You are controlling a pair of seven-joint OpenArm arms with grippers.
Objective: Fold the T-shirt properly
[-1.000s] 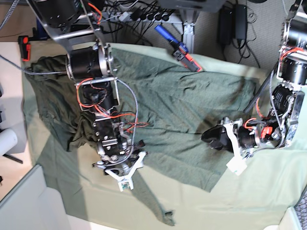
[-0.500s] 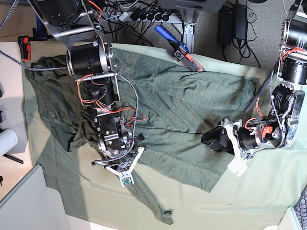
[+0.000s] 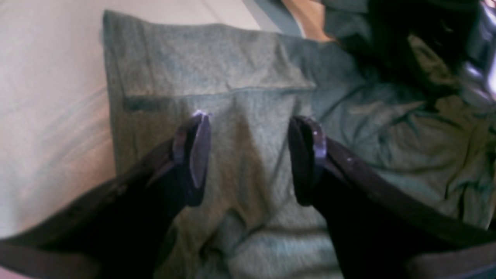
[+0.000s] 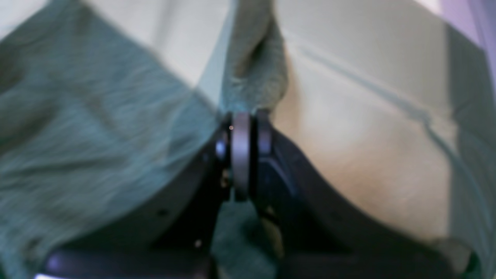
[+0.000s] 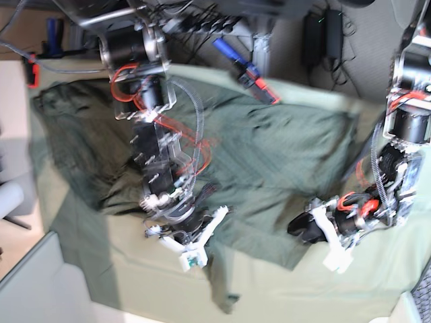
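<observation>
The dark olive T-shirt [image 5: 269, 148] lies spread and wrinkled across the pale mint table cloth [image 5: 377, 282]. In the base view my right gripper [image 5: 192, 258] is at the shirt's front edge, left of centre. The right wrist view shows that gripper [image 4: 240, 128] shut on a narrow fold of the T-shirt [image 4: 254, 73], which runs away from the tips. My left gripper [image 5: 301, 229] hovers over the shirt's front right corner. In the left wrist view it [image 3: 250, 155] stands open above the T-shirt [image 3: 217, 66], near its hemmed edge, with nothing pinched between the fingers.
A blue and red tool [image 5: 250, 70] lies at the cloth's back edge, with cables and a power supply [image 5: 316, 30] behind it. A white roll [image 5: 9, 199] and a red object [image 5: 30, 68] sit off the left side. Bare cloth [image 3: 46, 97] lies beside the hem.
My right gripper has shut on the shirt's fold and moved right and toward the front, dragging the trailing strip. The left gripper has dropped slightly toward the front, still open.
</observation>
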